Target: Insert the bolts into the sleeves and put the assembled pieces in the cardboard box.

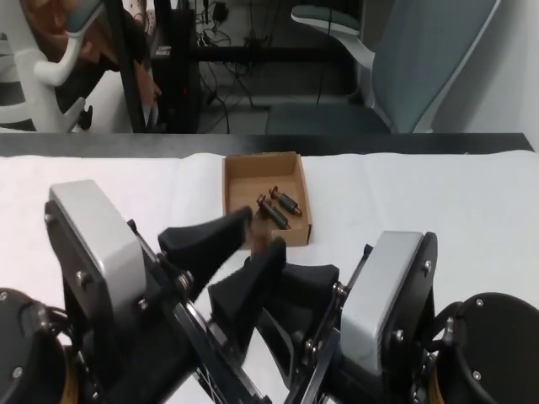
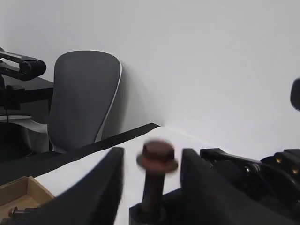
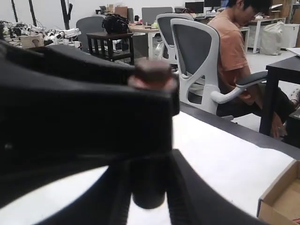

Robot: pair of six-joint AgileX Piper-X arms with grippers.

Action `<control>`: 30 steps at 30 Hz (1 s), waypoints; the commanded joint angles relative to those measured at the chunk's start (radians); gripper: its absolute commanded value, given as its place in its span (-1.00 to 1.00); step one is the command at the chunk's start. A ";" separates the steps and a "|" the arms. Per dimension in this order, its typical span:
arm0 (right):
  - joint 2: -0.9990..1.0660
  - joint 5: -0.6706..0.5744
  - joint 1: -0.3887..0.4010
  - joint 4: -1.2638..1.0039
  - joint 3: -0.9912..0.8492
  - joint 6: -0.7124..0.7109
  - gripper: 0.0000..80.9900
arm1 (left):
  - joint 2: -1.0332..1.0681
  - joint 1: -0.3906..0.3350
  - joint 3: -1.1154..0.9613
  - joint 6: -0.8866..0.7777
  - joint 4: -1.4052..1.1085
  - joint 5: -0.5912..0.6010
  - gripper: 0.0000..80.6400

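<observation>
I watch from a high camera behind both arms (image 1: pixel 93 244), looking forward and down over the bench (image 1: pixel 438 202), with the arms close under the lens and the cardboard box (image 1: pixel 244 177) farther out. The left wrist camera sits tight behind its end effector (image 2: pixel 151 152) and looks nearly level across the bench to the right, at the grey chair (image 2: pixel 84 98) the high view also catches. The right wrist camera, equally tight, looks left toward a white chair (image 3: pixel 197 51). Both wrist views share the bolt (image 2: pixel 158 156) and a corner of the cardboard box.

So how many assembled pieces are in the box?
2, side by side in the cardboard box: one assembled piece farther back, the other nearer. The box's near corner is hidden.
</observation>
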 commanded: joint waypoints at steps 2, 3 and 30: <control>-0.007 -0.004 -0.003 -0.017 -0.010 0.000 -0.99 | 0.002 -0.006 0.000 0.036 -0.041 -0.041 0.50; -0.007 0.002 -0.003 -0.011 -0.010 0.000 -0.99 | 0.002 -0.006 0.000 0.053 -0.064 -0.052 0.54; 0.320 -0.197 -0.528 0.825 -0.645 -0.196 -0.99 | -0.498 -0.006 0.000 -0.043 0.617 -0.340 -0.95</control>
